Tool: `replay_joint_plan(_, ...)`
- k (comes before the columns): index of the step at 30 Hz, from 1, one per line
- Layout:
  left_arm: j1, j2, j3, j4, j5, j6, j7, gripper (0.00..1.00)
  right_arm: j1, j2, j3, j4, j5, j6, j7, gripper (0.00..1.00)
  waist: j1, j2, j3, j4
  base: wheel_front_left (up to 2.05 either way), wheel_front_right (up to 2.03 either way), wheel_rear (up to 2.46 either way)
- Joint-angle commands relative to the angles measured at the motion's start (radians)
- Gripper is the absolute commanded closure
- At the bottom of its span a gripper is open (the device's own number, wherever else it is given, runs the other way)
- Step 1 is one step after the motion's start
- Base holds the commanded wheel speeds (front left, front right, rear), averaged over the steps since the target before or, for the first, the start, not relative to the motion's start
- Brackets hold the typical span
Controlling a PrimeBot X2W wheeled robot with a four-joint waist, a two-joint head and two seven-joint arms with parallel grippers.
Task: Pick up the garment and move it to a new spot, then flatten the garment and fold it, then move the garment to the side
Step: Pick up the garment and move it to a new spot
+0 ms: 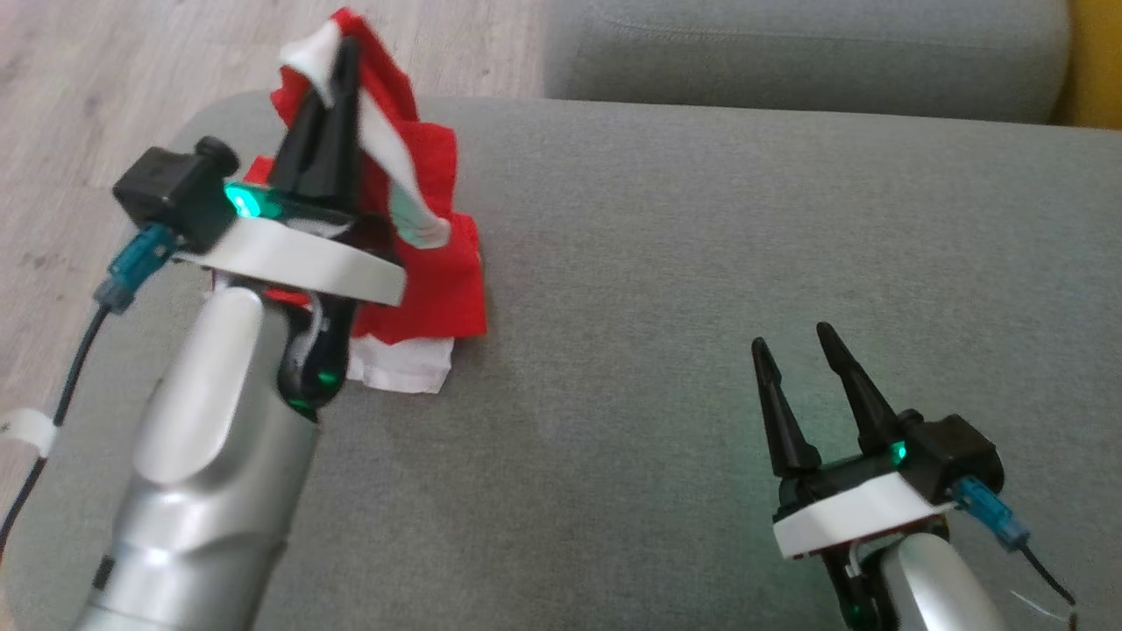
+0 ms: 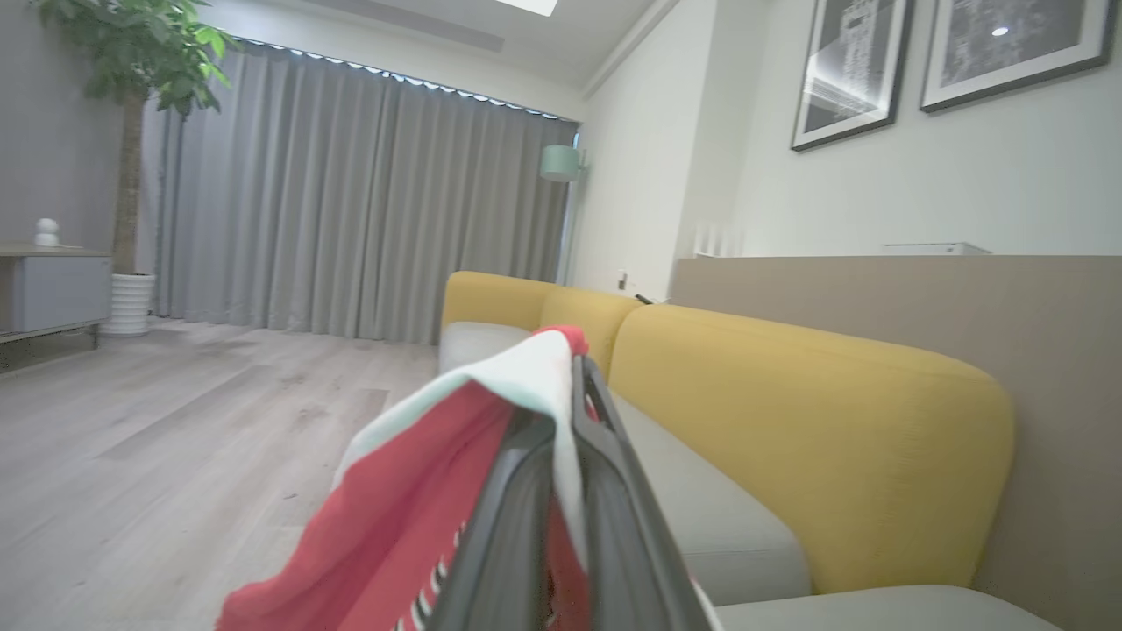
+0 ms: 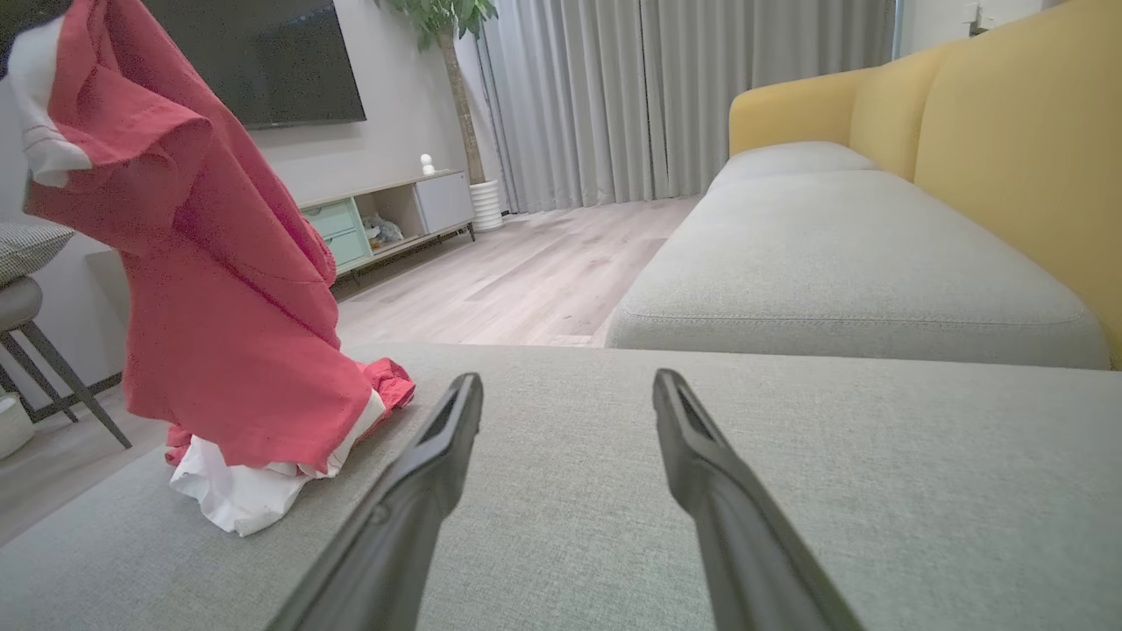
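Garment (image 1: 438,280) drapes the clamped left tool (image 1: 344,54), partly hidden behind its forearm (image 1: 210,438).

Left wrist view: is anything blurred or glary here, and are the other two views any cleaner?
Left wrist view: the garment and left gripper near the lens are soft, with glare on a framed picture; head view: the left forearm looks slightly smeared; right wrist view: crisp, right gripper sharp, evenly lit.

The garment (image 1: 438,289) hangs at the cushion's (image 1: 666,298) far-left corner, hem resting on it, left gripper (image 1: 342,51) above; right gripper (image 1: 791,336) over the cushion's near right.
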Motion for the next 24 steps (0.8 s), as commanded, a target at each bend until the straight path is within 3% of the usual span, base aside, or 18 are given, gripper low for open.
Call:
replay_joint_plan(1, -0.014, 0.014, 0.007, -0.093, -0.005, 0.006, 0.021, 1.0, -0.005, -0.004, 0.011, -0.04, 0.011, 0.008, -0.011, 0.0, 0.0002, 0.0, -0.006, -0.014, 0.0, 0.0, 0.0)
replay_joint_plan(11, -0.066, -0.078, -0.105, -0.216, 0.015, 0.025, 0.075, 1.0, -0.008, -0.004, -0.044, -0.057, 0.039, 0.008, -0.011, 0.0, 0.0002, 0.0, 0.01, -0.086, 0.0, 0.0, 0.0)
replay_joint_plan(20, -0.192, -0.119, -0.216, -0.085, 0.004, 0.057, 0.024, 1.0, -0.034, -0.004, -0.012, -0.07, 0.049, 0.008, -0.011, 0.0, 0.0002, 0.0, 0.053, -0.262, 0.0, 0.0, 0.0)
replay_joint_plan(24, -0.25, -0.121, -0.288, -0.033, -0.055, 0.081, -0.022, 1.0, -0.048, -0.004, -0.011, -0.074, 0.055, 0.008, -0.011, 0.0, 0.0002, 0.0, 0.08, -0.348, 0.0, 0.0, 0.0)
